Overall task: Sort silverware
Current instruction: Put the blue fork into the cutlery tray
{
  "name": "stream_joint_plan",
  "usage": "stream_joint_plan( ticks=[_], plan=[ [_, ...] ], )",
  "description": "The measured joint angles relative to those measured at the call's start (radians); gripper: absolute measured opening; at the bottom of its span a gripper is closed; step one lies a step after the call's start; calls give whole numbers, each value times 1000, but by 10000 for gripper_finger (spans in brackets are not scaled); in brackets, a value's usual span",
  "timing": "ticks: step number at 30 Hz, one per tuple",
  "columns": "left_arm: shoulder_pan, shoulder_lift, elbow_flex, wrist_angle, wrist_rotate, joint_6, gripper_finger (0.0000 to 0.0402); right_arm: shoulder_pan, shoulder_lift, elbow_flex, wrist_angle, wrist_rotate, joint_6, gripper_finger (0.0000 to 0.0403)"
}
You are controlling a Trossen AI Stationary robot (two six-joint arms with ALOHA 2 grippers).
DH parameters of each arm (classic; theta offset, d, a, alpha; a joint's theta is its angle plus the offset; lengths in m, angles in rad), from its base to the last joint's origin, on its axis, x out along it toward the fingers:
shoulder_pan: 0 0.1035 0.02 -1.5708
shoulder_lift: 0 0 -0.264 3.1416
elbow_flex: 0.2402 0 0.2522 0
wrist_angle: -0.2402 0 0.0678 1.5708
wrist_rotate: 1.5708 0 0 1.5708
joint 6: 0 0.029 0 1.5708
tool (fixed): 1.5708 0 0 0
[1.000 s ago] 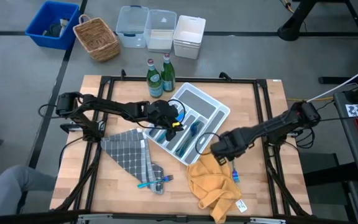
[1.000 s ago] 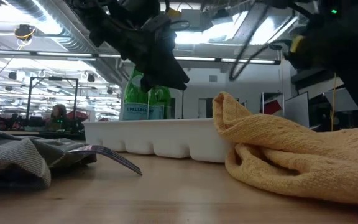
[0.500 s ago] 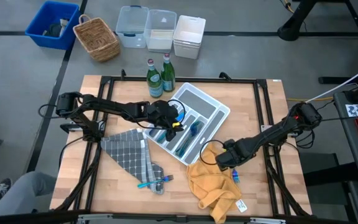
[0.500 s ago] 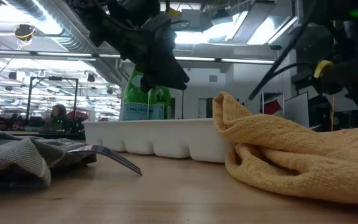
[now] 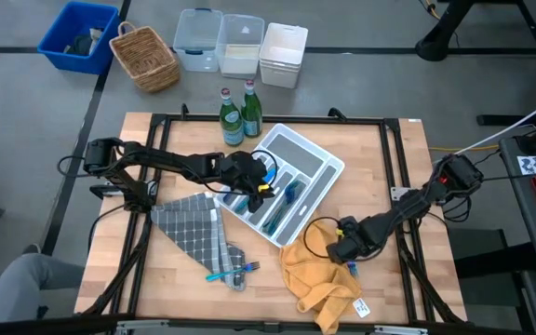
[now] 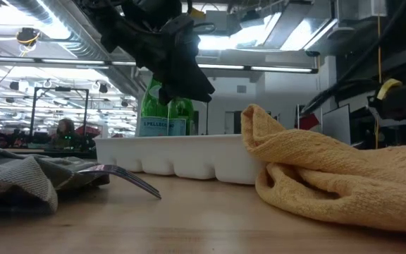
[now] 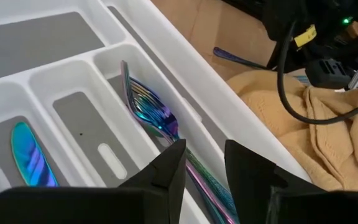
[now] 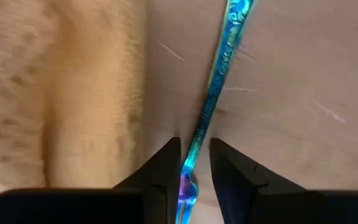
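Even bright overhead light in the high view, shadows soft and short. Low view strongly backlit: ceiling light strips (image 6: 55, 62) glare, the arm above the white tray (image 6: 182, 156) goes near silhouette, foreground tabletop soft. Left wrist view well lit, near fingers blurred. Right wrist view very close, yellow cloth (image 8: 55, 93) and the iridescent utensil (image 8: 213, 93) smeared by blur

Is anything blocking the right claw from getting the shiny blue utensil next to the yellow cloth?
Nothing visible blocks it. The right gripper is right over the blue utensil, whose handle runs between the two open fingers on bare table. The yellow cloth lies just beside it, not over it.
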Motion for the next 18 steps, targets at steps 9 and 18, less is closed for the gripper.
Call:
stream_joint_plan(
  ticks=[9, 18],
  plan=[
    [0, 0, 0, -11, 0, 5, 100, 42, -5, -29, 29, 30, 78, 90],
    [0, 0, 0, -16, 0, 6, 100, 40, -4, -30, 29, 65, 71, 17]
  ],
)
